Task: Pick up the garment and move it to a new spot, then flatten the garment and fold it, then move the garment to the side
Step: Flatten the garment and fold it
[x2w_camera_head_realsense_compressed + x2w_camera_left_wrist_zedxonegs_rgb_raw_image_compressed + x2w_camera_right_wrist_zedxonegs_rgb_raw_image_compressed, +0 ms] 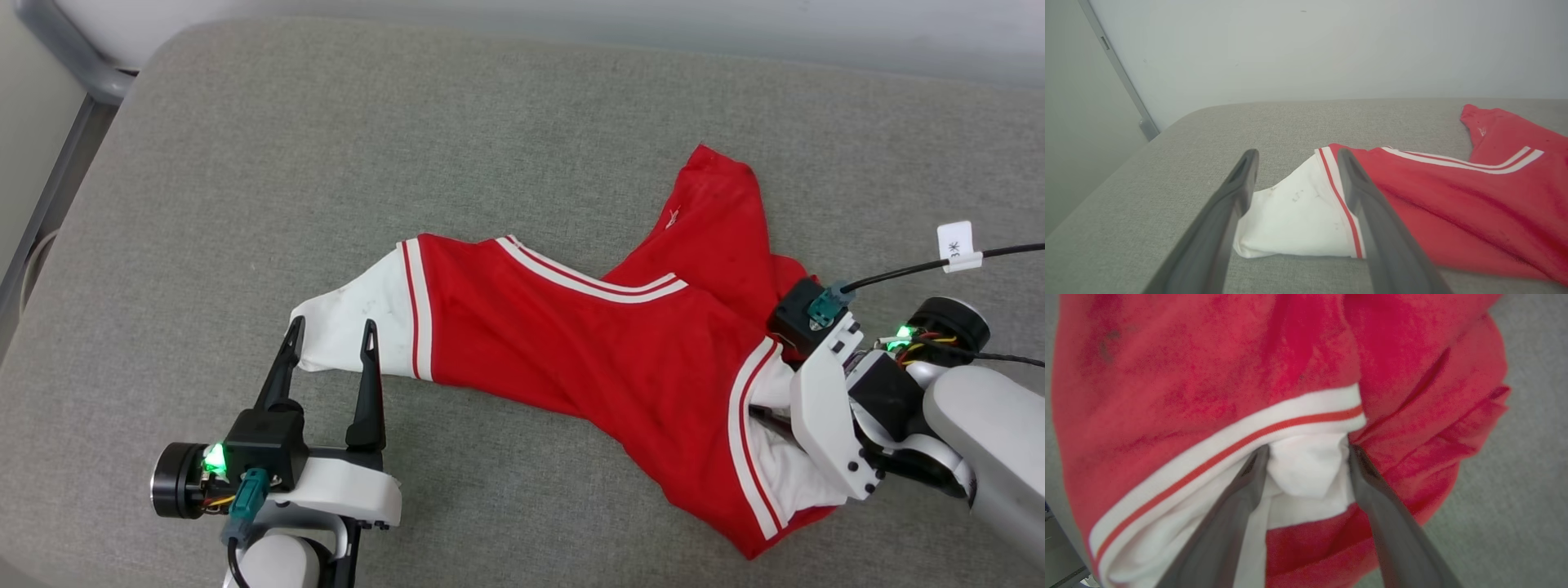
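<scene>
The garment (571,351) is a red T-shirt with white sleeves and striped trim, lying crumpled and stretched across the grey cushion. My left gripper (332,327) is open at the lower left. Its fingertips frame the left white sleeve (1298,216) from well above the cloth. My right gripper (771,416) points down into the right side of the garment. In the right wrist view the right gripper (1308,453) is open, and its fingers (1241,498) straddle a bunched fold of the other white sleeve (1306,469) under the striped trim.
The grey padded surface (326,147) spreads wide behind and to the left of the garment. A pale wall (1331,49) rises beyond its far edge, with a grey metal rail (57,180) on the left. A black cable with a white tag (955,243) runs over my right arm.
</scene>
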